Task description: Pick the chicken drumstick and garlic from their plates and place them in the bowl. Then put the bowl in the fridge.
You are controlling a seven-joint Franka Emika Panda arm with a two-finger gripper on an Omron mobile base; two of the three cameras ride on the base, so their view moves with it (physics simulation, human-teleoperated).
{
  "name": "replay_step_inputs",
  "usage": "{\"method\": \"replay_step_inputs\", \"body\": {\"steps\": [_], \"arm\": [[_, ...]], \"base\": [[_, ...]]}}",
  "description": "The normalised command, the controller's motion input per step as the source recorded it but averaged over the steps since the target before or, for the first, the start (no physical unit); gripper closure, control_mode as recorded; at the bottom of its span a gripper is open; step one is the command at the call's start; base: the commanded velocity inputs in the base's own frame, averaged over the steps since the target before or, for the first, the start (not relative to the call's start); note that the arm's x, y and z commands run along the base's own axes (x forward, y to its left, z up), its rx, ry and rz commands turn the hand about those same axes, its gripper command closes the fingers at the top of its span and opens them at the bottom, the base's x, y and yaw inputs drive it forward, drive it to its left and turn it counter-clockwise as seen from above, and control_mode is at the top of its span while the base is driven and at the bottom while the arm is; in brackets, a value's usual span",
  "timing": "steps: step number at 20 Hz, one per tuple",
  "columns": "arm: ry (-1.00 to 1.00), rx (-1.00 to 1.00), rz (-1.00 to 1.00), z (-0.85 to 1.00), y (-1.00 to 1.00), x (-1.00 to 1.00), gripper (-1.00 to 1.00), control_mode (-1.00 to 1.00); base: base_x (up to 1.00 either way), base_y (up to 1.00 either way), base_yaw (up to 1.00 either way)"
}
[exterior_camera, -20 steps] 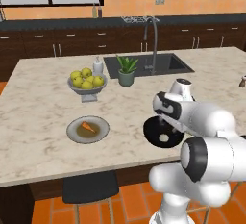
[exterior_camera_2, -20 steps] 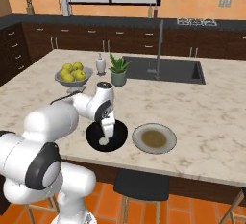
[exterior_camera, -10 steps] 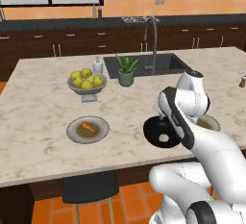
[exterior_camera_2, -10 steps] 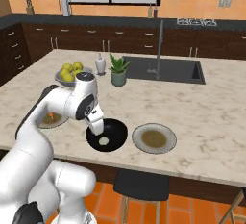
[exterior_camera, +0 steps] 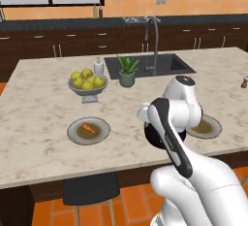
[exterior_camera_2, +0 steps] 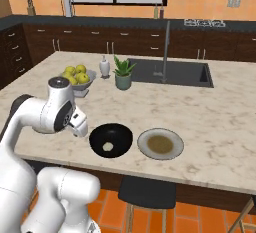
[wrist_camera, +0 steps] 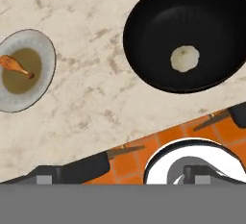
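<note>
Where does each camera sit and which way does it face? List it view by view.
Left base view: behind the arm to its left, looking forward and down over the counter; the white arm rises at lower right, before the bowl.
Right base view: behind to the right, looking forward and down; the arm rises at lower left, beside the bowl.
Hand view: on the hand, looking down at a slant across the counter.
Shared: the right base and hand views both show the garlic in the bowl; the left base and hand views share the drumstick on its plate.
</note>
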Motion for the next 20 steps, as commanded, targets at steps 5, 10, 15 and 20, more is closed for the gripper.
{"method": "replay_step_inputs", "body": {"steps": [5, 10, 15, 20], "arm": [[-0.15, -0.06, 0.38, 0.0, 0.52, 0.33, -1.0, -1.0], [-0.08, -0.1, 0.33, 0.0, 0.43, 0.51, -1.0, -1.0], [0.0, -0.08, 0.27, 0.0, 0.6, 0.75, -1.0, -1.0], [0.08, -0.1, 0.16, -0.03, 0.87, 0.76, -1.0, -1.0]], "base": [[0.0, 0.0, 0.0], [0.0, 0.0, 0.0], [0.0, 0.0, 0.0], [0.0, 0.0, 0.0]]}}
